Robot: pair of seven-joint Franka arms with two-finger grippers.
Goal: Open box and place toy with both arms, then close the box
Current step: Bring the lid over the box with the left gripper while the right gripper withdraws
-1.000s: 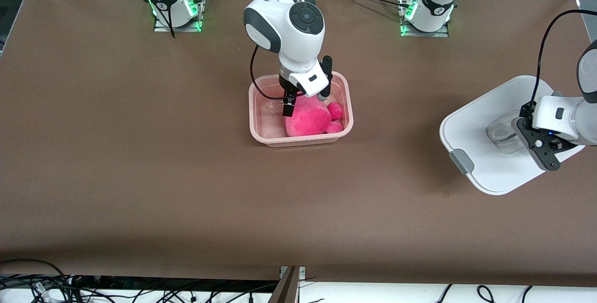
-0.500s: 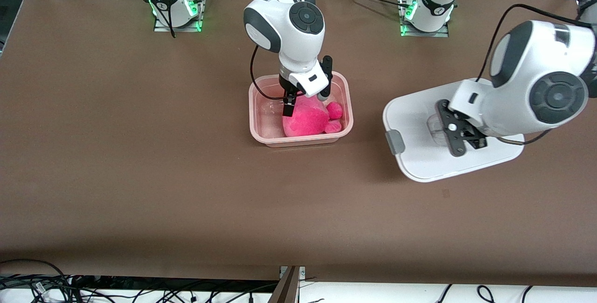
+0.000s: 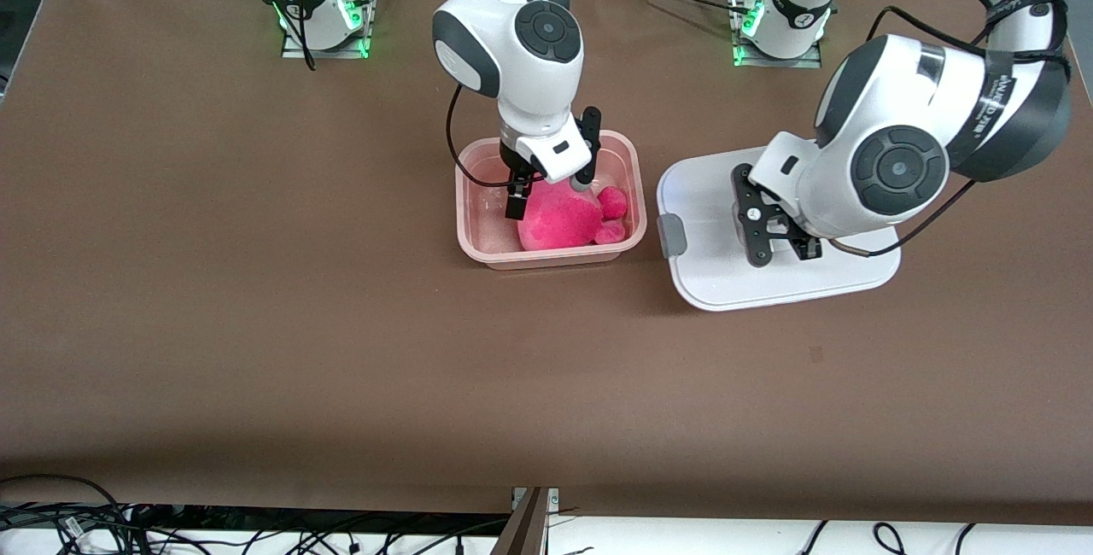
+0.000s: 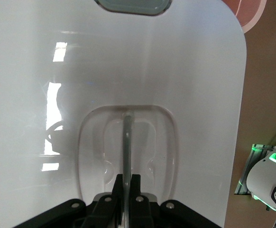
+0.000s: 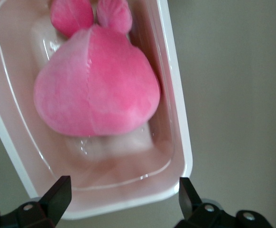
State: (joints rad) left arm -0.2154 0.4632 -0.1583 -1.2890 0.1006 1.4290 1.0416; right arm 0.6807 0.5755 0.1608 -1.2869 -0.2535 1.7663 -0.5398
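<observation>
The pale-pink box [image 3: 478, 235] stands open mid-table with the hot-pink toy [image 3: 559, 220] lying inside it. My right gripper [image 3: 548, 196] hangs open just over the toy and holds nothing. In the right wrist view the toy [image 5: 95, 85] fills only part of the box [image 5: 176, 118] and my right gripper [image 5: 123, 194] is spread wide over the box's rim. My left gripper [image 3: 773, 235] is shut on the clear handle [image 4: 127, 142] of the white lid [image 3: 768, 282]. It holds the lid above the table beside the box, toward the left arm's end. The left wrist view shows the lid [image 4: 147, 71] under my left gripper [image 4: 127, 183].
The lid's grey clip [image 3: 670, 236] faces the box, a small gap from the box's rim. A corner of the box [image 4: 249, 14] shows past the lid's edge. The arm bases [image 3: 777, 21] stand along the table's edge. The rest is brown tabletop [image 3: 341, 350].
My left arm has carried the lid from the table's end to right beside the box. My right gripper has risen slightly over the toy and stays open.
</observation>
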